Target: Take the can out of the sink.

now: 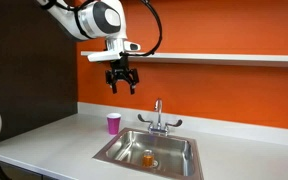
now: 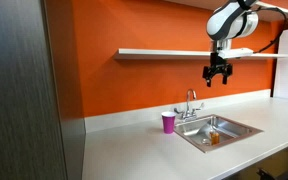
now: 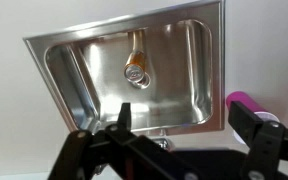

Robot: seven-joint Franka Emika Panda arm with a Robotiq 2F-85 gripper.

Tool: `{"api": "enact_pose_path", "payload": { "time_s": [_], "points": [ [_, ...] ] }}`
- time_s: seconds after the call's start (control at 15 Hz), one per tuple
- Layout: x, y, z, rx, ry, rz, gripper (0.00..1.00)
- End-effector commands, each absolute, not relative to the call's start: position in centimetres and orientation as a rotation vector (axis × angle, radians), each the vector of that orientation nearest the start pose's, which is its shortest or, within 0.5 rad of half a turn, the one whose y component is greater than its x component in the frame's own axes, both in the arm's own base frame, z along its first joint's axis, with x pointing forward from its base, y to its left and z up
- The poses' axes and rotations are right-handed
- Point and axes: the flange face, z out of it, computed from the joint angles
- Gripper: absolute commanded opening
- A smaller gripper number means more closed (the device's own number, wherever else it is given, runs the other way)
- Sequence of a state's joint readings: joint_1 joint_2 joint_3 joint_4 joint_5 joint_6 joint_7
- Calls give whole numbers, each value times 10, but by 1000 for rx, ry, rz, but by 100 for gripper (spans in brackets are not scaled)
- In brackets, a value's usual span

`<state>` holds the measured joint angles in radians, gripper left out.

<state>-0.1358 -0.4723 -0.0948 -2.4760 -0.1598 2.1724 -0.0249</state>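
Note:
The orange-brown can point(image 1: 148, 157) stands upright on the floor of the stainless steel sink point(image 1: 114, 152), near the drain. It shows in both exterior views, in the other one as a small orange cylinder point(image 2: 215, 138) inside the basin point(image 2: 239, 127). In the wrist view the can point(image 3: 135, 68) shows from above, in the middle of the sink point(image 3: 189, 60). My gripper point(image 1: 121, 85) hangs high above the counter, well above the sink and the faucet, open and empty. It also shows in an exterior view point(image 2: 218, 77) and the wrist view point(image 3: 184, 125).
A pink cup point(image 1: 113, 122) stands on the white counter beside the sink's rim, also seen in an exterior view point(image 2: 168, 122) and the wrist view point(image 3: 252, 105). A chrome faucet point(image 1: 158, 118) rises at the sink's back. A white shelf point(image 2: 164, 52) runs along the orange wall.

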Motion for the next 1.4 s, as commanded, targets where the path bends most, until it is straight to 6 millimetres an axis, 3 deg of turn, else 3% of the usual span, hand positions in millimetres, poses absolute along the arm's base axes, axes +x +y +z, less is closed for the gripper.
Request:
{"api": "enact_pose_path", "payload": {
  "time_s": [0.0, 0.2, 0.8, 1.33],
  "points": [
    [405, -103, 475, -3242, 194, -250, 100],
    [413, -111, 465, -3244, 201, -199, 100],
    [435, -142, 399, -3212, 288, 28, 100],
    [456, -167, 338, -3203, 350, 44, 100]
  ]
}}
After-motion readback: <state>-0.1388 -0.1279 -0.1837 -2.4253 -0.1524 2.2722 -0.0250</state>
